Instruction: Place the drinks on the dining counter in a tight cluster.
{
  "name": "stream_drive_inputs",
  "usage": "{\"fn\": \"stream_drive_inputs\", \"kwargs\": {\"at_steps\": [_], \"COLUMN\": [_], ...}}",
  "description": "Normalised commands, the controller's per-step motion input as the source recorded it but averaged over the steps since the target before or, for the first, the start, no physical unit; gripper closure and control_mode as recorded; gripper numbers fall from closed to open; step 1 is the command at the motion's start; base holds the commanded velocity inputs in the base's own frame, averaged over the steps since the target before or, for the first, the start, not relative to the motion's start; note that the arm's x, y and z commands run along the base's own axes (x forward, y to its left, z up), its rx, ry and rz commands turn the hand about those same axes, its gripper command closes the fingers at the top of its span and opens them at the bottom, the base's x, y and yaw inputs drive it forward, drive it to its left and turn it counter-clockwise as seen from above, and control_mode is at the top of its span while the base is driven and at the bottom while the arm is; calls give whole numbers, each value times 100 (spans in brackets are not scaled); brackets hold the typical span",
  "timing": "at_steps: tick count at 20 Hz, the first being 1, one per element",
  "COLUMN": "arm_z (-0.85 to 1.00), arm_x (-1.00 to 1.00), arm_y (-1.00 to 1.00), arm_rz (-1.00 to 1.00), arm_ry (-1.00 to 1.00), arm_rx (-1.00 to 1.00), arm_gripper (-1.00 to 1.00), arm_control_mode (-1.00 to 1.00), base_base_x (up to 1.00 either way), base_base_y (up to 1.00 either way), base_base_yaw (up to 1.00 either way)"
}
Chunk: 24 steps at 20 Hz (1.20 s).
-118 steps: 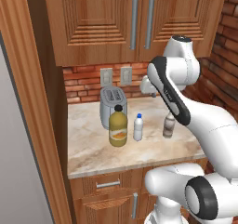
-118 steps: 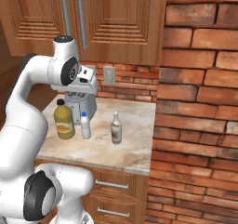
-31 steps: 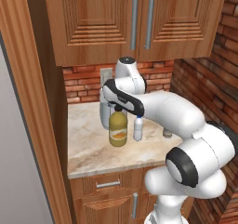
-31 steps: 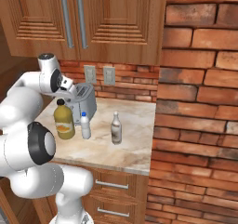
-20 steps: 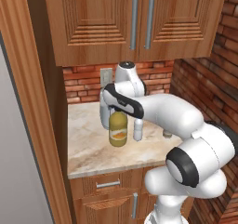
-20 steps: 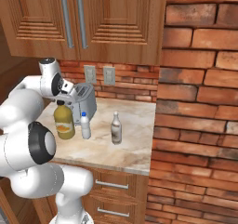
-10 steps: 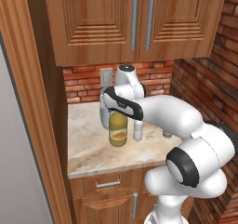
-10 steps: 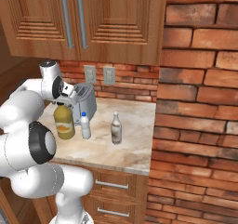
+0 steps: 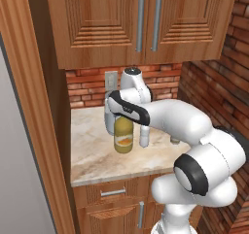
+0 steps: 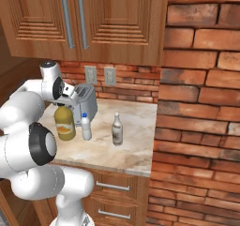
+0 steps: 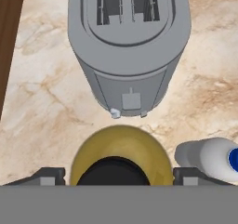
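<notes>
Straddling the black cap of the juice bottle (image 11: 122,160), the gripper (image 11: 118,175) hangs directly above it in the hand view, with one dark finger (image 11: 44,176) off each shoulder of the bottle and a sliver of counter visible between each tip and the amber body, so the jaws read as spread wide and not pressing on anything, as far as the pictures tell. Whether the tips reach down past the cap to the neck is hard to judge, since the grey band cuts off the lower part of the bottle and the tips themselves. Just beyond the fingers, on the far side of the bottle, stands the steel toaster (image 11: 128,46), slots up; just off one fingertip lies the top of the slim white bottle (image 11: 209,158) with its blue cap cut by the frame edge. From the right base view the grey-brown bottle (image 10: 117,129) stands farther out along the small marbled counter (image 10: 136,152), apart from the other two, and the gripper's hand is largely masked by the arm's own links near the juice bottle's neck. In my judgement the task is barely begun: all three drinks are on this small toaster counter under the cabinets, none has been lifted, and the first grasp is only being lined up. The dining counter is nowhere in these views, so every carry and the clustering itself remain to be done.
</notes>
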Motion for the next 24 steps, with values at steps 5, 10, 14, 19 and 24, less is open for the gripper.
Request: {"fn": "stream_drive_inputs", "kwargs": {"at_steps": [5, 10, 14, 19, 24], "arm_z": [0, 0, 0, 13, 43], "arm_x": [0, 0, -6, -44, -58], "arm_y": [0, 0, 0, 0, 0], "arm_rz": [0, 0, 0, 0, 0], "arm_ry": [0, 0, 0, -5, -11], "arm_rx": [0, 0, 0, 0, 3], "arm_gripper": [100, 100, 100, 100, 100], "arm_control_mode": [-100, -100, -100, -100, -100], "base_base_x": [0, 0, 0, 0, 0], "base_base_y": [0, 0, 0, 0, 0], "base_base_yaw": [0, 0, 0, 0, 0]}}
